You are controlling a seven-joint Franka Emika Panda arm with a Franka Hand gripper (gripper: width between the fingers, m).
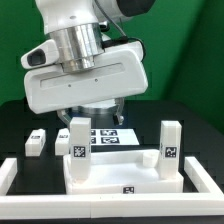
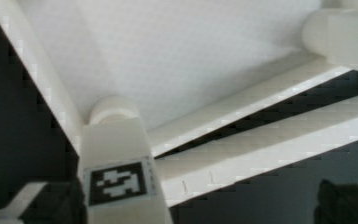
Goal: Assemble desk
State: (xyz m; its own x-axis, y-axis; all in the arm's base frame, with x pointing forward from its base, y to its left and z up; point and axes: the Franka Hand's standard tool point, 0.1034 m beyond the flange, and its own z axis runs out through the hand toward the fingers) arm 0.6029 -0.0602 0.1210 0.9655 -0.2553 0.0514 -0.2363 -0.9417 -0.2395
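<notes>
With the fingers (image 2: 348,200) spread wide and empty over the tabletop (image 1: 120,172), which sits at the edge of the surface (image 1: 12,128) nearest the exterior camera, a descent off-line could clip the upright leg (image 2: 115,150) below them and tilt it or shove the tabletop askew.
</notes>
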